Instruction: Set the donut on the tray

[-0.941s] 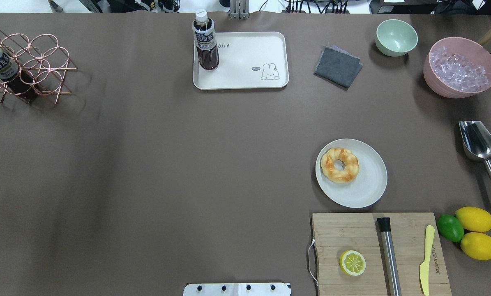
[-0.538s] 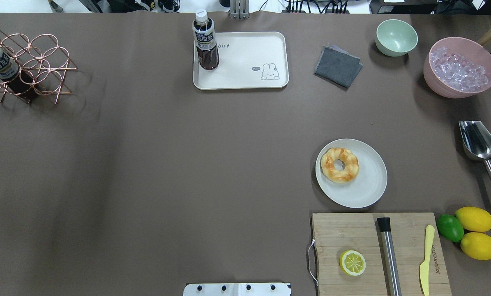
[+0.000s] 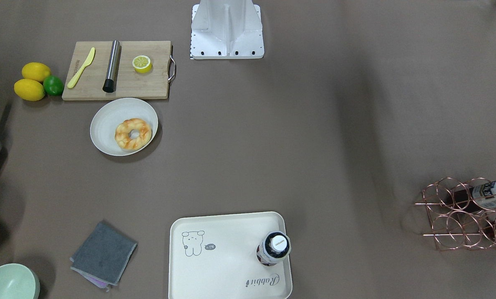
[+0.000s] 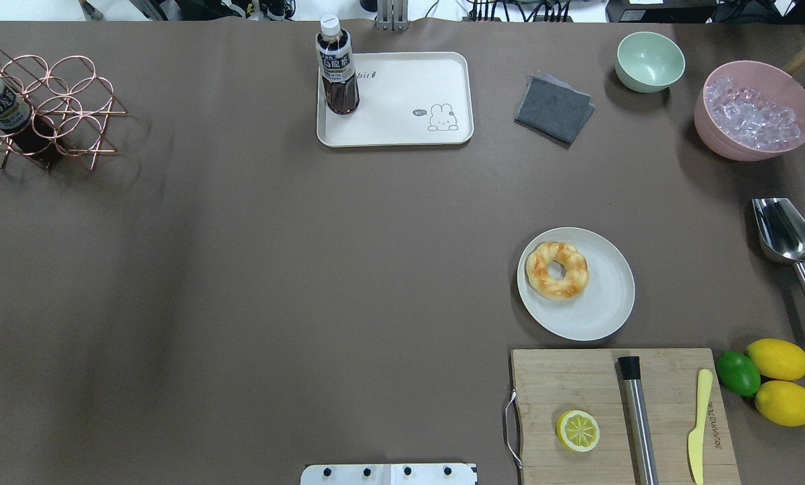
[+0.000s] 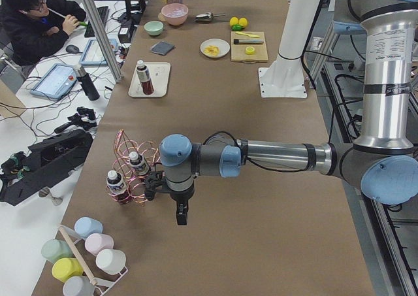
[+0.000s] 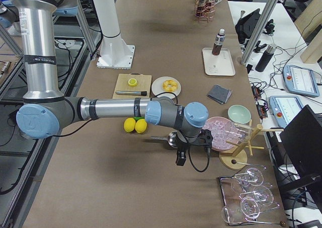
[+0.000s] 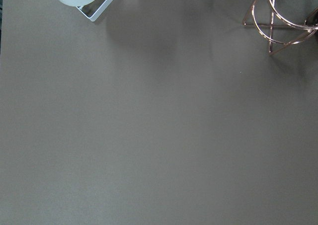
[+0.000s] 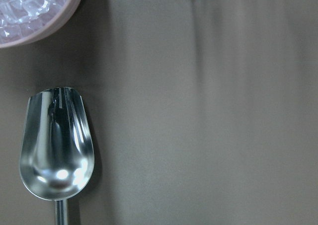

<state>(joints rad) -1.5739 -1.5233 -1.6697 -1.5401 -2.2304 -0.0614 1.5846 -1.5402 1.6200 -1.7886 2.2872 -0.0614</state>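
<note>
One golden-orange twisted ring donut [image 4: 557,270] sat on round white plate [image 4: 607,316], well apart from cream rectangular tray [image 4: 409,131]. Looked soft, light; prob pinch gently across ring. Opening of left gripper [image 5: 181,214] & right gripper [image 6: 180,158]: couldn't tell, side views only

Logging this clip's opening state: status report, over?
Left claw near the wire rack, right claw near the scoop; open or shut unreadable. Donut on the plate, ungrasped. Bottle stands at the middle of one short side of the tray.
</note>
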